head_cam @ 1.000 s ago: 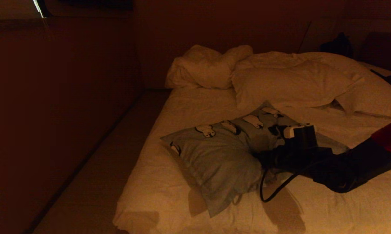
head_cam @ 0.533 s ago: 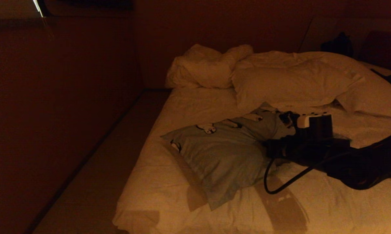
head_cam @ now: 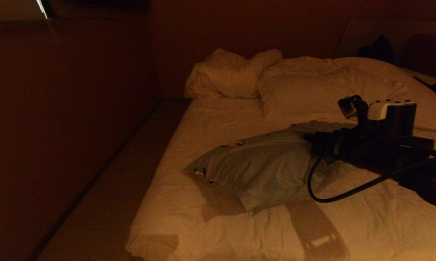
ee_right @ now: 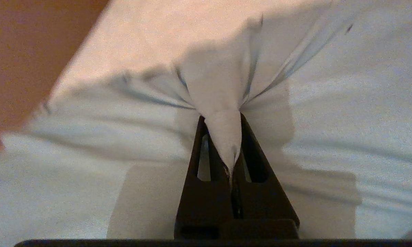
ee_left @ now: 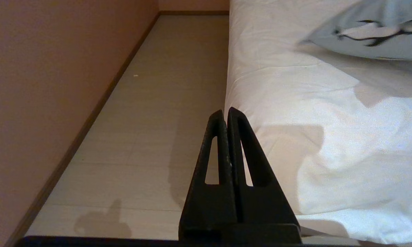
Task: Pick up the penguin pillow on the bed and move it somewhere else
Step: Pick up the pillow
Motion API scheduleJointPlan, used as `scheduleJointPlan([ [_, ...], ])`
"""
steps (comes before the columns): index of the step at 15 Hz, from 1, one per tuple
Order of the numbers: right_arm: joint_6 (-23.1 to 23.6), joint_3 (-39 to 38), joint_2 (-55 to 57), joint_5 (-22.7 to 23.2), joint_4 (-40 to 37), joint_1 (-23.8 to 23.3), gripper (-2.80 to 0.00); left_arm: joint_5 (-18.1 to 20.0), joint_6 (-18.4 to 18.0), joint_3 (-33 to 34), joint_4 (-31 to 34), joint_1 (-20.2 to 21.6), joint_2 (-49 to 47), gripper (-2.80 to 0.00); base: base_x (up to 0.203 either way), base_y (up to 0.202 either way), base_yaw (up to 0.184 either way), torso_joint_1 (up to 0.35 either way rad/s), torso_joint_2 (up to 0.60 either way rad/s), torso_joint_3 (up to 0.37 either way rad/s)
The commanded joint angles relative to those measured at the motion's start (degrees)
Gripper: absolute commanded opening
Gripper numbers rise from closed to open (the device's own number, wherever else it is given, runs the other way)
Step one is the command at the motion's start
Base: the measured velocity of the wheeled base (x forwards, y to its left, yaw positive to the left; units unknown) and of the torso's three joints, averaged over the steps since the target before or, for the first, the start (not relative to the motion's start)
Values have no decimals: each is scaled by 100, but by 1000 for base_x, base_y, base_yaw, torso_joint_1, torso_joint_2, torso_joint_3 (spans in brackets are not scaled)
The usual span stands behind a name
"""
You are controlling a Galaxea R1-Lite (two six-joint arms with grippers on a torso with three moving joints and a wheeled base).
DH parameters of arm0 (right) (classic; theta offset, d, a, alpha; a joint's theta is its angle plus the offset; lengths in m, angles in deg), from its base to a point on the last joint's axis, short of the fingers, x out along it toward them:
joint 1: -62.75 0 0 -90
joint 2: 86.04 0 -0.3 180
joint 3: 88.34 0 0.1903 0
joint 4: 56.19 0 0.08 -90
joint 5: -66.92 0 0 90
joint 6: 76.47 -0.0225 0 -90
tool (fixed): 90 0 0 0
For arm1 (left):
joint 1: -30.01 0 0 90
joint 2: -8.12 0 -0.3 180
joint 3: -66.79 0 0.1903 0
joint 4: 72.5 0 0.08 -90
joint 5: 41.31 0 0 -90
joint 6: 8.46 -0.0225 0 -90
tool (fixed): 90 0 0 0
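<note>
Head view shows your right gripper (head_cam: 314, 139), now clamped tight on the penguin pillow (head_cam: 261, 170), has lifted part of it off the bed (head_cam: 218, 119); carry on.

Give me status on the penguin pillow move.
Done: right gripper has pinched a fold of the penguin pillow. In hand: gripped side raised, the far end resting on the bed. Left: carry it off and set it down. Left gripper parked, shut.

right gripper (ee_right: 230, 120) pinched tight on penguin pillow (head_cam: 261, 170) fabric, arm low over it; left gripper (ee_left: 225, 115) closed, parked beside bed (ee_left: 329, 137) edge
</note>
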Motion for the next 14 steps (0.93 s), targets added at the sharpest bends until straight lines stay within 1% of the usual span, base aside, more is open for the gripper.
scheduleJointPlan([
  [1,-8,85,-517,-2,-48,-170,-280,1,4,18,-4,5,-4,-280,0,0,0,0,0,0],
  [8,1,349,-1039,-19,-142,-949,-280,-21,-14,18,13,0,-4,-280,0,0,0,0,0,0],
  [11,10,427,-1054,-12,-133,-1181,-280,-30,-26,18,13,7,-4,-280,0,0,0,0,0,0],
  [14,1,428,-1036,16,-115,-1201,-280,-47,-5,18,13,0,-4,-280,0,0,0,0,0,0],
])
